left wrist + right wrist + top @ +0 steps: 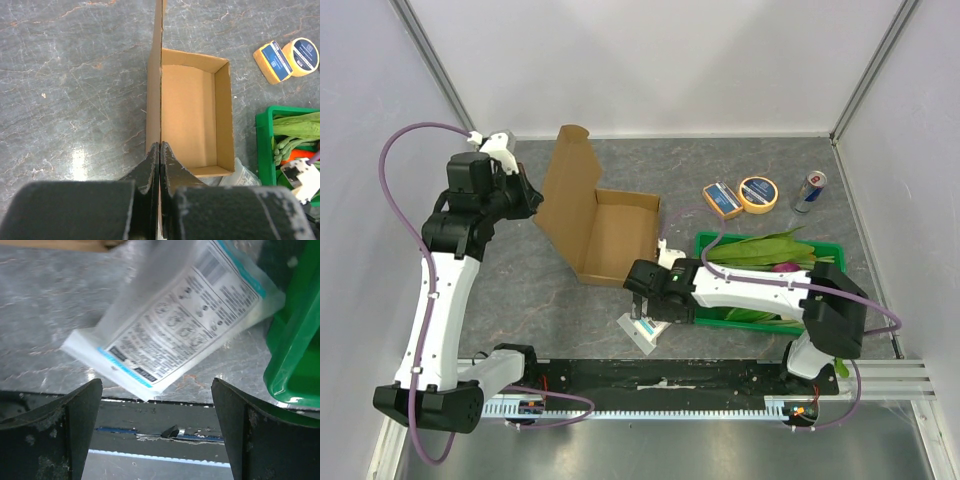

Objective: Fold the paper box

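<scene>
The paper box (613, 238) is brown cardboard, standing open in the middle of the table with its tray facing up. Its lid (566, 180) stands upright on the left side. My left gripper (530, 198) is shut on the lid's outer edge. In the left wrist view the lid (155, 90) shows edge-on and runs down between the closed fingertips of the left gripper (160, 146), with the tray (192, 115) to their right. My right gripper (648, 310) hovers open over a white-and-blue packet (175, 320), and nothing sits between the fingers of the right gripper (156, 385).
A green crate (828, 245) of vegetables sits at the right, under my right arm. Behind it are a yellow block (722, 200), a yellow tape roll (758, 193) and a can (809, 190). A black rail (660, 378) runs along the near table edge.
</scene>
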### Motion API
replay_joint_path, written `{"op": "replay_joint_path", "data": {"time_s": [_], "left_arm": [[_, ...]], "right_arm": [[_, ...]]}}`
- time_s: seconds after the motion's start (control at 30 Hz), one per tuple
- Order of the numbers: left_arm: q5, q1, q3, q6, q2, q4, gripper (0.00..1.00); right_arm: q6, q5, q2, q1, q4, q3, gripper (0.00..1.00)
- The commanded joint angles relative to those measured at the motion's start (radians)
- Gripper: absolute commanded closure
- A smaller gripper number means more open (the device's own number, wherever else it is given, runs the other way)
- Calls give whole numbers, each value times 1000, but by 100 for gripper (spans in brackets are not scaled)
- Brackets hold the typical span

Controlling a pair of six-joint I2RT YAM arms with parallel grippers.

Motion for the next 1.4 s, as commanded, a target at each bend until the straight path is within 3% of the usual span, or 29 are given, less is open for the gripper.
{"op": "replay_joint_path", "data": {"time_s": [0.0,0.13,0.37,0.93,1.1,1.23,1.37], "left_arm": [[13,1,4,37,-55,77,98],[33,1,-21,32,-78,97,98],[64,1,-50,26,-99,118,98],[95,1,-59,-3,-121,127,98],[89,1,-62,-3,-125,127,98],[82,1,-64,-4,-125,129,98],[72,1,-64,-3,-127,129,98]], "right_arm": [[252,-8,11,6,-79,-29,2],[353,43,-31,6,-6,-104,2],[452,72,-4,4,50,-96,2],[461,77,113,-11,128,-64,2],[453,60,137,-11,149,-87,10],[440,49,136,-4,165,-104,26],[411,92,99,15,131,-101,36]]}}
